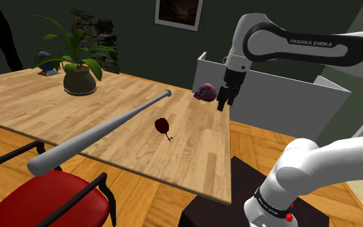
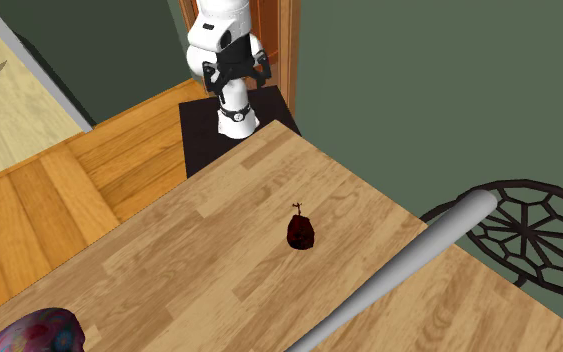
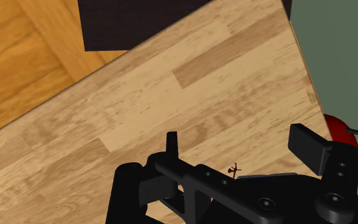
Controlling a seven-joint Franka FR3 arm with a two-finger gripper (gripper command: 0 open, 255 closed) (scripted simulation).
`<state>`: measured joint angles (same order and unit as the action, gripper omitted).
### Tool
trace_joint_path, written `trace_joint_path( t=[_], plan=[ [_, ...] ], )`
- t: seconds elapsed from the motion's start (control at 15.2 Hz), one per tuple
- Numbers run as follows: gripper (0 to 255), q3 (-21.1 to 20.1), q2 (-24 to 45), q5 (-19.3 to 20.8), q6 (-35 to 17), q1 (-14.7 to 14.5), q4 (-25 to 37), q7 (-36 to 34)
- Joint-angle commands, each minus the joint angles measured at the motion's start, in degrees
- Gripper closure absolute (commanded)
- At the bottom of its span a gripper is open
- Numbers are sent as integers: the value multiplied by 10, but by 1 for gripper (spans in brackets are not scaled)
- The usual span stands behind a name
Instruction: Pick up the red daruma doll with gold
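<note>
1. Dark red and small, the doll (image 1: 162,124) rests on the wooden table (image 1: 19,97), out on the open boards.
2. We see a thin sprig (image 1: 169,137) just beside the doll, on the side towards the stand (image 2: 209,135).
3. We find the grey bat (image 1: 102,132) lying slantwise across the table, near the doll but apart from it. In the second exterior view the bat passes on the doll's right.
4. We see the gripper (image 1: 224,100) hanging above the table, to the right of the doll in the shoulder view and well apart from it.
5. Its two fingers (image 3: 171,141) stand wide apart in the wrist view, with bare tabletop between them. We see nothing clasped.
6. A mottled purple ball (image 1: 204,91) lies by the table's far edge, just left of the gripper in the shoulder view. We cannot tell whether they touch.
7. We note a potted plant (image 1: 80,71) at the table's far end, well away from the doll.
8. A red-seated chair (image 1: 51,203) stands at the near edge in the shoulder view, under the bat's thick end.
9. A white bin (image 1: 270,90) stands behind the gripper, beyond the table.
</note>
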<state>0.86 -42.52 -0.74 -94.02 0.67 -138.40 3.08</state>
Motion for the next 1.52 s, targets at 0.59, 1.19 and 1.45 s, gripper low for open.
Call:
trace_joint_path(
  t=[0.59, 1.19, 1.45],
  plan=[
    [0, -82, 204, 29, -104, 1, 66, -110],
    [0, -131, 433, 116, -141, 0, 202, -236],
    [0, -134, 538, 161, -132, -13, 285, -287]
  ],
)
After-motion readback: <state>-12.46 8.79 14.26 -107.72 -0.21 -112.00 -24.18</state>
